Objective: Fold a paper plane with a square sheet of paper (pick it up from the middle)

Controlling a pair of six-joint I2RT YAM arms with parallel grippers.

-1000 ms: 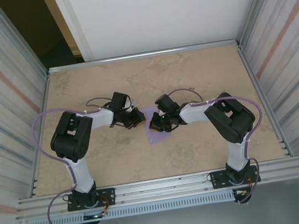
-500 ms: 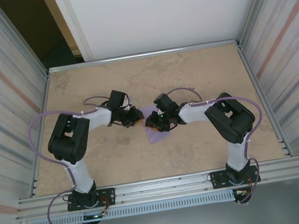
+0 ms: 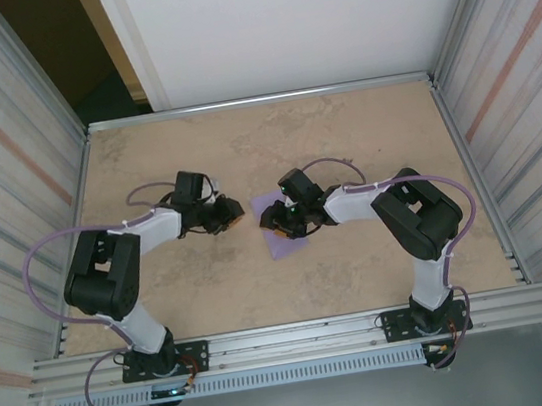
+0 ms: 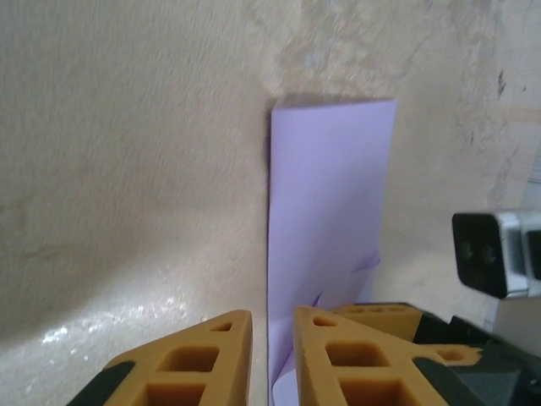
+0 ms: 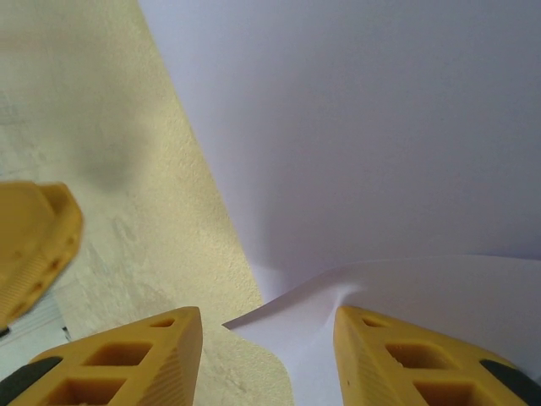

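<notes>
As the right gripper point(image 5: 270, 315) spreads open, releasing the folded square sheet of paper point(image 4: 330, 203), the left gripper point(image 3: 229, 212), barely parted and empty, retreats: this crease appears finished.

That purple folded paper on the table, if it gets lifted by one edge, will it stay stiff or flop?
Probably flops: the paper looks thin, and its near flap curls upward. Likely very light, so a push may slide it over the smooth table instead of lifting it.

One paper sheet point(image 4: 330, 194), two hands point(image 3: 234, 211) point(image 3: 270, 221)
</notes>
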